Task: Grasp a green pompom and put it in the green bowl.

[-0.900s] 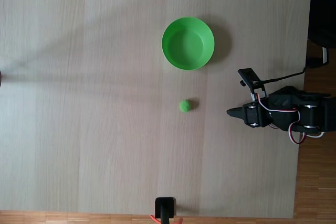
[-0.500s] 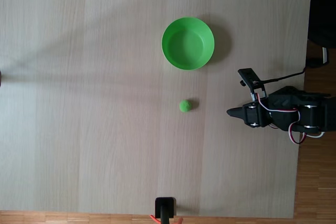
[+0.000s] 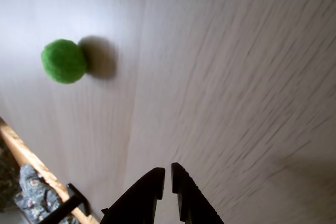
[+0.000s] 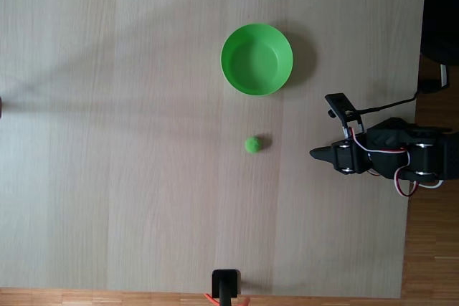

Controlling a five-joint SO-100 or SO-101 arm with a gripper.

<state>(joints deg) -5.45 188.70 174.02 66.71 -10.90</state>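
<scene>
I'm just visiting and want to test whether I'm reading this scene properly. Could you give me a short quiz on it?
1. True or false: the pompom lies inside the bowl.
2. In the wrist view, how do the gripper jaws stand? A) wide open B) nearly together, holding nothing C) clamped on the pompom
3. Fill in: in the fixed view, the pompom lies on the table between the bowl and the ____ edge of the picture.

Key: 1 false; 2 B; 3 bottom.
</scene>
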